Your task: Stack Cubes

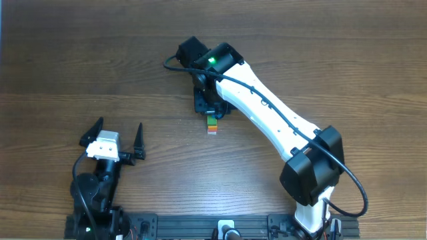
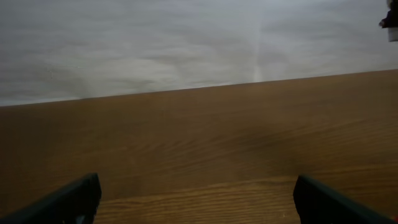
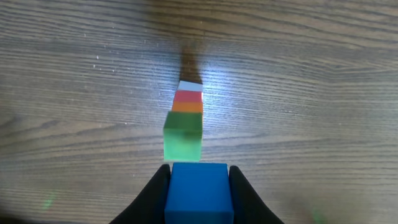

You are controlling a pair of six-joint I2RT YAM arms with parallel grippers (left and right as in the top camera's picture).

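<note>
The left gripper (image 1: 120, 127) rests released, jaws wide, at the bench's (image 1: 333, 67) near left; mid-bench stands a stack of cubes (image 1: 212, 125), green cube (image 3: 183, 135) on top, orange, red and white below; the right gripper (image 3: 199, 177) grasps a blue cube (image 3: 199, 194) just above the green one.

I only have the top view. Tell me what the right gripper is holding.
Observer: A blue cube, clamped in the right gripper.
Operator: List the cubes already stacked.
Observer: Top down: green, orange, red, white.
Operator: Say whether blue is placed.
Observer: Not yet; green's top is bare, and blue is held short of it.
</note>
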